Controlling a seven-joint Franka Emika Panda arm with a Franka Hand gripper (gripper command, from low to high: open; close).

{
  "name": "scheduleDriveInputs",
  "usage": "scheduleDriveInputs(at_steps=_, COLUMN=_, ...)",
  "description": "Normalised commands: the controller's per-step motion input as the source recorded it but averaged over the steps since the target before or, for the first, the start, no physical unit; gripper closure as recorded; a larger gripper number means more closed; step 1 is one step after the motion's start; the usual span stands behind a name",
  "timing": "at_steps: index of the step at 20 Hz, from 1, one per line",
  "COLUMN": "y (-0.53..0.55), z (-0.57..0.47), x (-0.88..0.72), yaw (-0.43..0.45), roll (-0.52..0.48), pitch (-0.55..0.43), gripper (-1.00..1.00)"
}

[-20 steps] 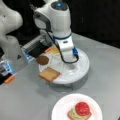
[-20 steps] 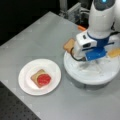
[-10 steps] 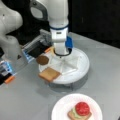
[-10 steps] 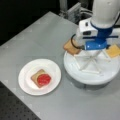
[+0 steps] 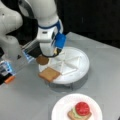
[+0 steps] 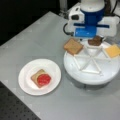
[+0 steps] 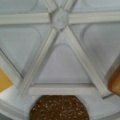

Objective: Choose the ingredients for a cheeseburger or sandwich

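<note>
Patty [image 6: 94, 41] now sits near your claw [image 5: 47, 58], which has risen above the divided tray [image 6: 110, 72]; grip state I cannot tell. Sandwich [image 6: 41, 78] waits on the plate [image 6: 25, 75], so patty is being selected.

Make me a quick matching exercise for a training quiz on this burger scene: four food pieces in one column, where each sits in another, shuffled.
Column 1
1. toast square
2. cheese square
3. patty
4. tomato round

Column 2
A. on top of the stack on the paper plate
B. on a divided tray's outer rim at a front view's right edge
C. on the tray's outer rim near the gripper
D. overhanging the tray rim, on a front view's left side

Pairs: 1-D, 2-B, 3-C, 4-A
</note>
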Motion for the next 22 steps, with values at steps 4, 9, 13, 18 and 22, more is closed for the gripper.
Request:
scheduleDriveInputs(at_steps=4, y=-0.36, z=0.22, x=0.11, yaw=-0.083, roll=0.298, pitch=0.168, gripper=-1.0)
scheduleDriveInputs(at_steps=9, y=-0.28, z=0.25, x=0.21, yaw=-0.047, roll=0.159, pitch=0.253, gripper=-1.0)
scheduleDriveInputs(at_steps=13, y=-0.33, z=0.18, x=0.33, yaw=0.025, roll=-0.019, pitch=0.099, gripper=-1.0)
scheduleDriveInputs(at_steps=18, y=-0.3, z=0.01, x=0.26, yaw=0.063, roll=-0.025, pitch=-0.103, gripper=-1.0)
scheduleDriveInputs(at_steps=22, y=-0.28, z=0.03, x=0.12, yaw=0.102, roll=0.272, pitch=0.181, gripper=-1.0)
